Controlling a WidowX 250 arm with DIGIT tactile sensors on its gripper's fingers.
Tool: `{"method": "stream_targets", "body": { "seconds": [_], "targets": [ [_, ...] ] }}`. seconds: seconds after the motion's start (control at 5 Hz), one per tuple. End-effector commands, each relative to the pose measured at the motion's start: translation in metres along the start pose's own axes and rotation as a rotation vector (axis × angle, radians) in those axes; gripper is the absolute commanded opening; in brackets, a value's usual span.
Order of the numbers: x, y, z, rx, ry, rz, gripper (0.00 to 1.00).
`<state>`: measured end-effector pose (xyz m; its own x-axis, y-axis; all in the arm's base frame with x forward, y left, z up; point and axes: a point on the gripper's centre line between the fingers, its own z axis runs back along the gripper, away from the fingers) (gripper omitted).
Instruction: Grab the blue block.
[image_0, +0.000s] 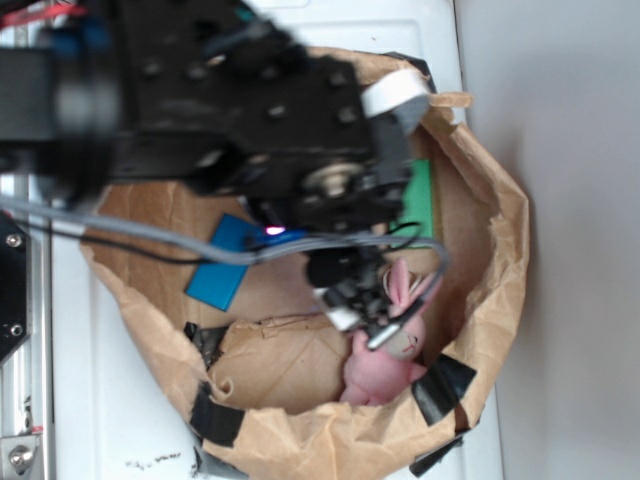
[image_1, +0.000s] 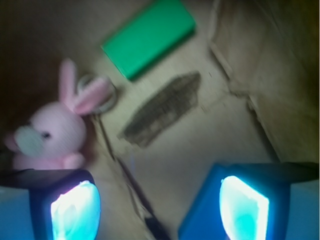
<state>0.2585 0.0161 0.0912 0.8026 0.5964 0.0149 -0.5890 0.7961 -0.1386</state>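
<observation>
The blue block lies flat on the brown paper floor inside a paper bag, left of my gripper. In the wrist view a bright blue corner of the blue block shows at the bottom right, beside and partly behind my right fingertip. My gripper is open, with bare paper and part of the block in view between its glowing fingers. It hangs over the bag floor, apart from the block. Much of the block is out of the wrist view.
A green block lies ahead, with a dark brown bark-like piece nearer. A pink plush bunny sits close to my left finger. The crumpled bag wall rings everything, patched with black tape.
</observation>
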Motion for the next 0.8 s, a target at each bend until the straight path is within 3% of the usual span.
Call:
{"method": "stream_targets", "body": {
  "seconds": [0.0, 0.4, 0.6],
  "targets": [
    [-0.008, 0.017, 0.002, 0.073, -0.088, 0.079, 1.00],
    [0.001, 0.018, -0.034, 0.086, -0.124, 0.090, 1.00],
    [0.015, 0.023, -0.058, 0.073, -0.084, 0.069, 1.00]
  ]
}}
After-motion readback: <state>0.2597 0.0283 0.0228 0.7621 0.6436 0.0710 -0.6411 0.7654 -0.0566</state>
